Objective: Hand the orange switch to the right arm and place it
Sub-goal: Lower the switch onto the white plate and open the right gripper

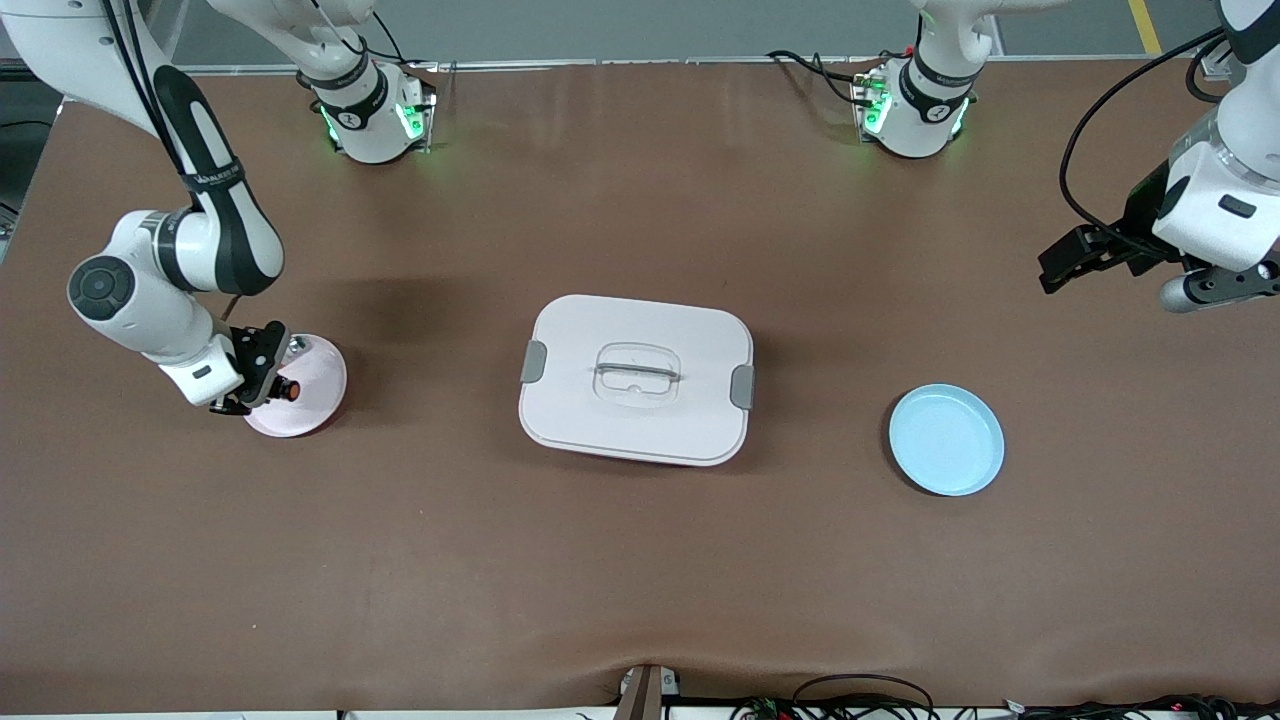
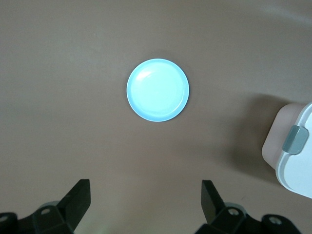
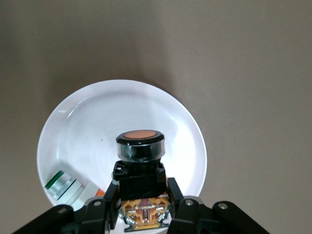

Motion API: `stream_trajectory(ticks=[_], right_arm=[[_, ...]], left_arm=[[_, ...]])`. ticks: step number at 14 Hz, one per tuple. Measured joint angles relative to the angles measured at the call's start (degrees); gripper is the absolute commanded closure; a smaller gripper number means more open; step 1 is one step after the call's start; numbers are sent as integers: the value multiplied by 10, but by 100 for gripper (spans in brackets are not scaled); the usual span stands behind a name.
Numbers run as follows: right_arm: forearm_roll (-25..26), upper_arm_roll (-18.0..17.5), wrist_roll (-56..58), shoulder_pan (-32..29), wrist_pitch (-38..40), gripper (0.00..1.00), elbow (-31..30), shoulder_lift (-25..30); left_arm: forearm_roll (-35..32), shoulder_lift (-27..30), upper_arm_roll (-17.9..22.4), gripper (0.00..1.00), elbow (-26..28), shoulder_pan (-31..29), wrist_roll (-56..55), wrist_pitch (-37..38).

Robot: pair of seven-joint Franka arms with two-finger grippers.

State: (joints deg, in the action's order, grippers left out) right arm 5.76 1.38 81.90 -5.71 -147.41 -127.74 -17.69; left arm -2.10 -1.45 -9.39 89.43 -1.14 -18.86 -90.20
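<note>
Orange switch (image 3: 139, 161) gripped by right pincer (image 1: 262, 385), just over pink plate (image 1: 318, 400).
Poised for set-down; left pincer (image 2: 146, 200) waiting open above blue plate (image 2: 157, 90).

table (image 1: 640, 560): brown | on it: pink plate (image 1: 318, 405), white lidded box (image 1: 636, 378), blue plate (image 1: 946, 440)

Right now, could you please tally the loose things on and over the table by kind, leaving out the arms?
Plates: 2 (pink plate, blue plate)
Lidded boxes: 1 (white box)
Switches: 1 (orange switch, held in the right gripper over the pink plate)
Small silver parts: 1 (silver part, on the pink plate)
Total: 5
</note>
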Motion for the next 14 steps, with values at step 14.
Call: stream_trajectory(ticks=[14], right_arm=[[0, -1, 20, -8, -49, 85, -11, -55]], left_arm=[[0, -12, 1, 0, 12, -3, 3, -1]])
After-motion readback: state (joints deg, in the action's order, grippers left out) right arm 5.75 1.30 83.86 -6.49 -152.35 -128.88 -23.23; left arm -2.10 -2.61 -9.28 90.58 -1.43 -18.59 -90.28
